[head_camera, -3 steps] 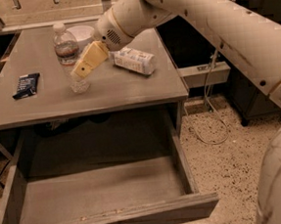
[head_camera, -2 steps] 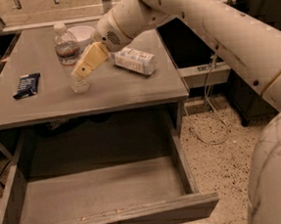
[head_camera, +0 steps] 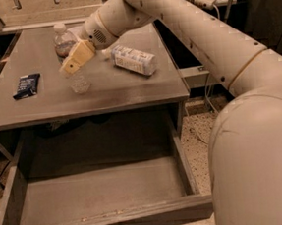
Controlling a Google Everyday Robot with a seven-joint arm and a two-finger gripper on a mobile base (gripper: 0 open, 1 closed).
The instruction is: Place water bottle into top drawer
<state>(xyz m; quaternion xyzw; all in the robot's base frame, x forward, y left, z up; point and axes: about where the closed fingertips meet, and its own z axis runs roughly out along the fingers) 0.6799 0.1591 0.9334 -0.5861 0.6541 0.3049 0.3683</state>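
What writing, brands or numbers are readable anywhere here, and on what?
Nothing reads clearly.
Lying bottle: white-and-blue label print, too blurred.
Dark packet: print too blurred.
Water bottle: reddish band, no legible text.
Gripper, over the table beside that bottle: no markings visible.

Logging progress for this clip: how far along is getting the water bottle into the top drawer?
Done: the top drawer is pulled out and its floor is bare. In hand: the gripper sits at the middle of the water bottle, which stands on the table; whether it has a hold cannot be told. Left: lift the bottle, bring it over the drawer and set it inside.
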